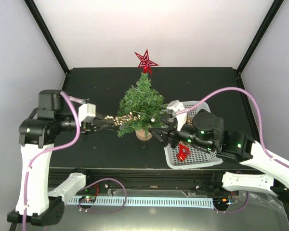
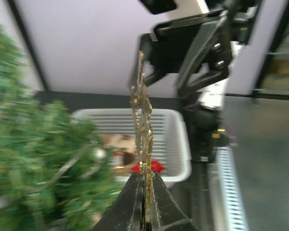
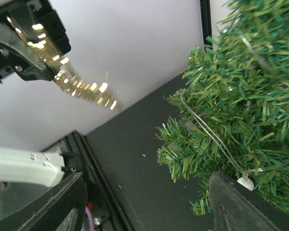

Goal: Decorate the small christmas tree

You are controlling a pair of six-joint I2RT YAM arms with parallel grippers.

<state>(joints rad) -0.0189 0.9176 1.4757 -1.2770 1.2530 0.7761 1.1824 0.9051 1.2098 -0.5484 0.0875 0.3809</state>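
Left end effector [image 2: 144,192] clenched on a glittery gold garland strand [image 2: 143,120] that runs from its tips to the tree. Right end effector [image 3: 144,197] spread wide, holding nothing, with one finger [image 3: 241,202] just beside the lower branches. Small dark-green conical christmas tree [image 1: 142,103] stands upright between both end effectors on its round wooden base [image 1: 144,134]. Red wire star [image 1: 146,61] on top, thin light string [image 3: 212,139] across the needles.

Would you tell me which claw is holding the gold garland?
The left claw, shut on the gold garland; the right claw stands open, gripping nothing, by the tree.
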